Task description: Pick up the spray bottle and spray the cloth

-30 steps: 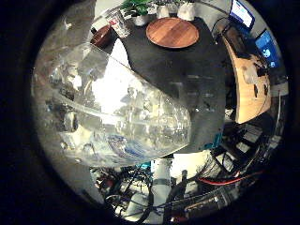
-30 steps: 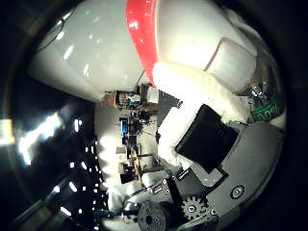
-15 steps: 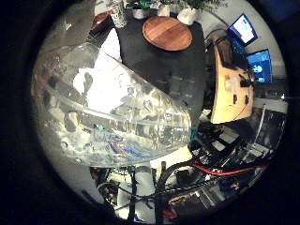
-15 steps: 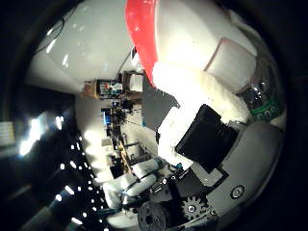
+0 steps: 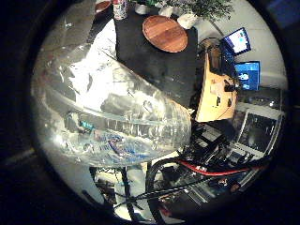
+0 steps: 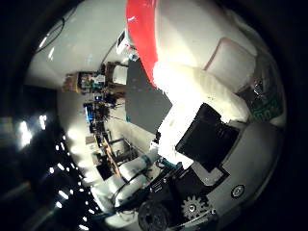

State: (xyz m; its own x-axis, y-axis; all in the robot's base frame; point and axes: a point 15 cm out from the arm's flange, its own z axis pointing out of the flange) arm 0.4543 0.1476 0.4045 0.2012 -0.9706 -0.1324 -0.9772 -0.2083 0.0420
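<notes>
Clear plastic spray bottle (image 5: 112, 117): I am seeing it filling the view against the palm, its red and white head by the thumb. Hand (image 6: 207, 139): fingers are curling round the bottle, gripping it. Black table (image 5: 154, 65): lying well apart. Round wooden board (image 5: 165, 33): resting on the table.

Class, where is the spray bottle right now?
The spray bottle is held close against the palm of the hand, lifted above the black table with the wooden plate.

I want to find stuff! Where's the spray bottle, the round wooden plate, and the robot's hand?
spray bottle (image 5: 117, 117), little finger side palm view, its clear body.
round wooden plate (image 5: 164, 33), little finger side palm view, its middle.
hand (image 6: 202, 115), thumb side palm view, a white finger.
</notes>
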